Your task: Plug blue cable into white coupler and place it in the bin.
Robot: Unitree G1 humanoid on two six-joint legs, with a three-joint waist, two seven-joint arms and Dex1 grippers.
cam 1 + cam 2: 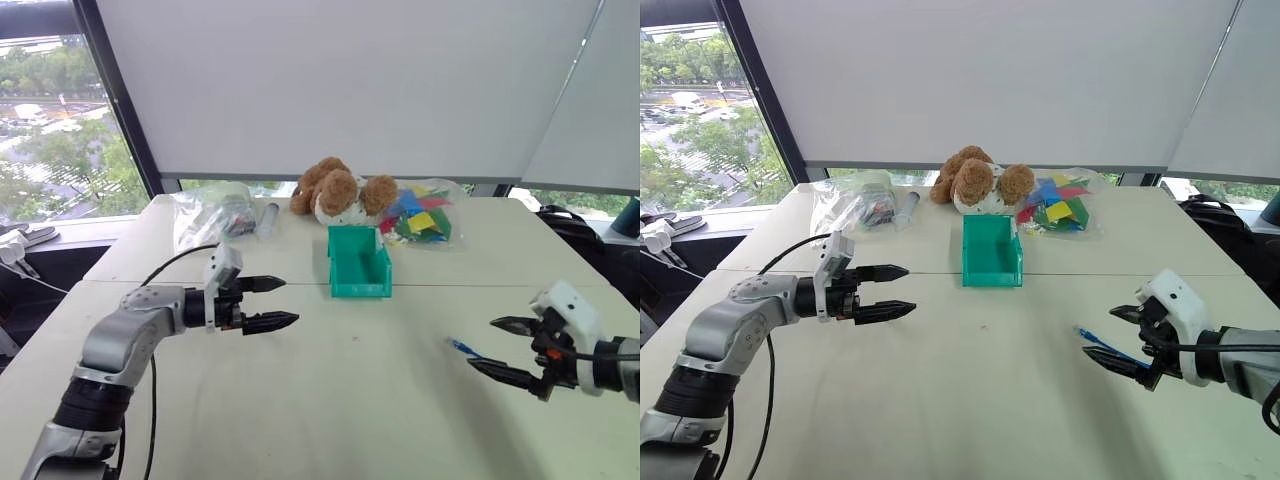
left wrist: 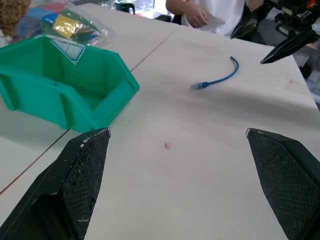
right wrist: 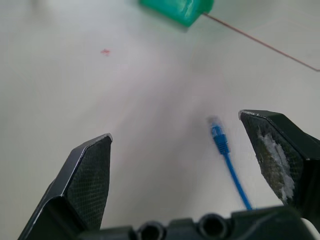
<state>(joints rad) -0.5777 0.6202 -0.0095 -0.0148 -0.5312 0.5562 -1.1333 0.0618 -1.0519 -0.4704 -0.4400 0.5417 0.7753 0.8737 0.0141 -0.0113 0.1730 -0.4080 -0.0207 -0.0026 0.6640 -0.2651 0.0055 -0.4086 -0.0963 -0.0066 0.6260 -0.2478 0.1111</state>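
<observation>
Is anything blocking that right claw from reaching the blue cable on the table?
Nothing visible does. The blue cable lies on bare table just ahead of the open right gripper.

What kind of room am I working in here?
Probably an upper-floor office or lab: white tables pushed together, a large window over treetops and roofs with roller blinds drawn, and a person standing at the table's edge.
</observation>
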